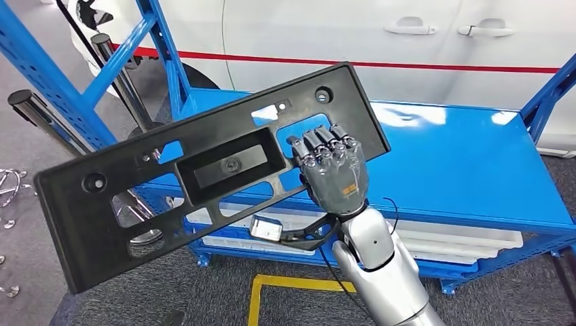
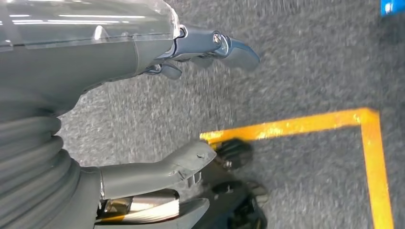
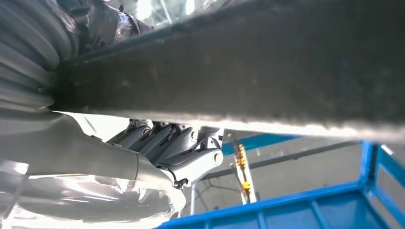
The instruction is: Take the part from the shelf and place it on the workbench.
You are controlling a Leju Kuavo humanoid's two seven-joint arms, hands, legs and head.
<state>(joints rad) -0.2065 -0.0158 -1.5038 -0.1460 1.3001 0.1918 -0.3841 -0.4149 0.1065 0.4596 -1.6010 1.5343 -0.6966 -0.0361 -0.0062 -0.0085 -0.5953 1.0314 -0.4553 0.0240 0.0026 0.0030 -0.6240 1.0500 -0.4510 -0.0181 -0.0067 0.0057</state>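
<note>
Part held aloft over the blue table, not yet set down.

Your right hand point(image 1: 334, 170) grips the long black part point(image 1: 204, 170) near one end, so it hangs tilted with most of its length unsupported toward the shelf frame point(image 1: 41, 81). That overhang could twist it out of the fingers or clip the frame. Your left hand point(image 2: 191, 52) hangs relaxed, holding nothing, above the floor. Lower it flat onto the table point(image 1: 462, 156).

We see the part point(image 1: 204, 173): long flat black plastic panel w/ a recessed rectangular pocket in the middle, cut-outs & round holes near each end. It's held up in the air, tilted, right end higher, in front of the blue tabletop point(image 1: 462, 163), gripped near its right end by the right hand point(image 1: 333, 170).
</note>
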